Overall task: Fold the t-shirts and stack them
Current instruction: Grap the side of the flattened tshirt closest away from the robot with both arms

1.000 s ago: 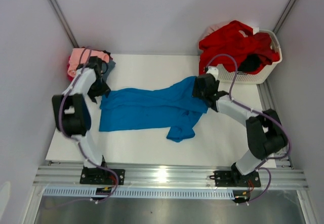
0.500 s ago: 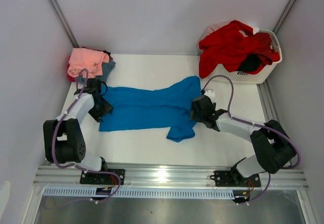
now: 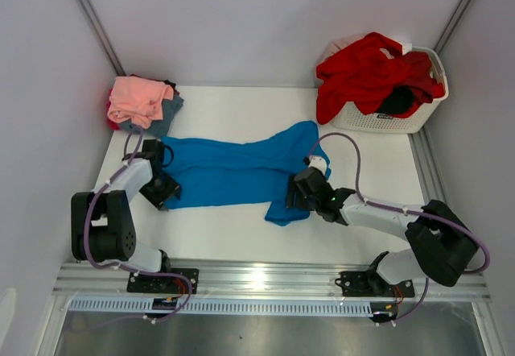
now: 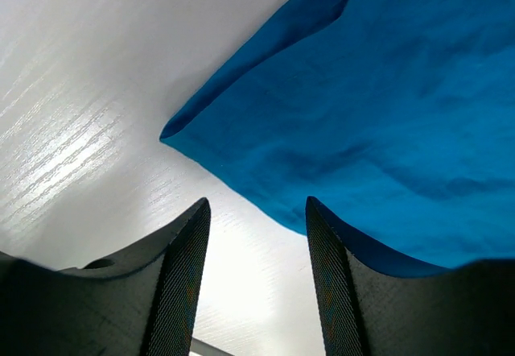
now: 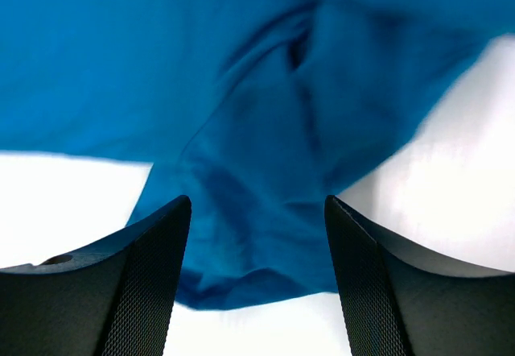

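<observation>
You're partway: folded pile (image 3: 138, 98) upper left, bright blue tee (image 3: 233, 171) spread mid-frame, not folded yet, red tee (image 3: 366, 70) heaped in the basket (image 3: 378, 121) upper right. Left gripper (image 4: 257, 211) and right gripper (image 5: 257, 207) both gape, empty.

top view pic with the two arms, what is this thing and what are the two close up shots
It is two robot arms bolted to a white table, seen from above: left arm, right arm. The two close-ups come from cameras on their wrists, looking out between the jaws. A bright blue t-shirt lies spread out, folded shirts sit in the far left corner, and a white basket holds red clothes. Both pairs of jaws are open over the blue shirt's edges, holding nothing.
</observation>
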Robot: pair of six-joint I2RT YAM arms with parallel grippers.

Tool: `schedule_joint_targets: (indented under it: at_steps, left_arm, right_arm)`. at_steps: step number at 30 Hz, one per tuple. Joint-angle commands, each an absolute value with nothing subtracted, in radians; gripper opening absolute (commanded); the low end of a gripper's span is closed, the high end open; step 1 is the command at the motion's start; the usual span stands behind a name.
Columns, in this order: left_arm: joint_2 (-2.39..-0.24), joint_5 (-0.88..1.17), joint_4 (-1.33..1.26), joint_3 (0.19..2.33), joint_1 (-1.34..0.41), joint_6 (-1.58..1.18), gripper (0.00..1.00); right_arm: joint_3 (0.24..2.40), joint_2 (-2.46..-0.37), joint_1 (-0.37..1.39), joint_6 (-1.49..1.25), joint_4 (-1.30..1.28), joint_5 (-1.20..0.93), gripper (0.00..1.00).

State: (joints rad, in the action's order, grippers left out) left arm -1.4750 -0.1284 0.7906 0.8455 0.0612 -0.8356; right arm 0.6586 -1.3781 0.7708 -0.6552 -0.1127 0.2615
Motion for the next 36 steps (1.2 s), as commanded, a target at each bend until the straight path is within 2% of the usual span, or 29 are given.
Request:
schedule_joint_targets:
  at_steps: [1, 8, 12, 14, 15, 17, 19, 23, 24, 25, 26, 28, 29, 36]
  left_arm:
    - [-1.454, -0.141, 0.785, 0.838, 0.058, -0.870, 0.55]
    - [-1.500, -0.156, 0.778, 0.848, 0.060, -0.882, 0.49]
    - [-1.532, -0.138, 0.756, 0.854, 0.060, -0.885, 0.41]
    - [-1.551, -0.120, 0.739, 0.857, 0.063, -0.884, 0.31]
    - [-1.566, -0.114, 0.736, 0.861, 0.063, -0.884, 0.18]
    - [-1.566, -0.103, 0.730, 0.873, 0.066, -0.875, 0.01]
    - [-1.565, -0.100, 0.733, 0.882, 0.066, -0.873, 0.01]
    - [-1.554, -0.095, 0.736, 0.881, 0.067, -0.871, 0.01]
    - [-1.551, -0.095, 0.736, 0.879, 0.067, -0.870, 0.00]
    - [-1.542, -0.095, 0.736, 0.879, 0.067, -0.870, 0.01]
    - [-1.539, -0.097, 0.741, 0.877, 0.067, -0.868, 0.01]
    - [-1.526, -0.098, 0.744, 0.877, 0.072, -0.868, 0.01]
    - [-1.522, -0.097, 0.747, 0.877, 0.074, -0.868, 0.01]
    - [-1.493, -0.094, 0.764, 0.876, 0.097, -0.859, 0.01]
  right_arm:
    - [0.681, -1.442, 0.848, -0.684, -0.078, 0.267, 0.71]
    - [0.758, -1.525, 1.005, -0.683, -0.149, 0.353, 0.71]
    - [0.787, -1.513, 1.087, -0.686, -0.218, 0.472, 0.71]
    - [0.787, -1.508, 1.106, -0.695, -0.239, 0.500, 0.71]
    - [0.785, -1.509, 1.121, -0.701, -0.248, 0.526, 0.71]
    - [0.784, -1.522, 1.130, -0.725, -0.278, 0.546, 0.70]
    - [0.778, -1.529, 1.147, -0.744, -0.311, 0.584, 0.69]
    - [0.767, -1.532, 1.155, -0.795, -0.371, 0.633, 0.56]
    - [0.762, -1.523, 1.155, -0.814, -0.392, 0.643, 0.41]
    - [0.756, -1.517, 1.155, -0.824, -0.402, 0.658, 0.35]
    - [0.753, -1.511, 1.155, -0.831, -0.409, 0.663, 0.24]
    - [0.743, -1.494, 1.155, -0.845, -0.422, 0.673, 0.13]
    - [0.738, -1.491, 1.155, -0.848, -0.426, 0.673, 0.01]
    - [0.747, -1.490, 1.155, -0.900, -0.535, 0.764, 0.00]
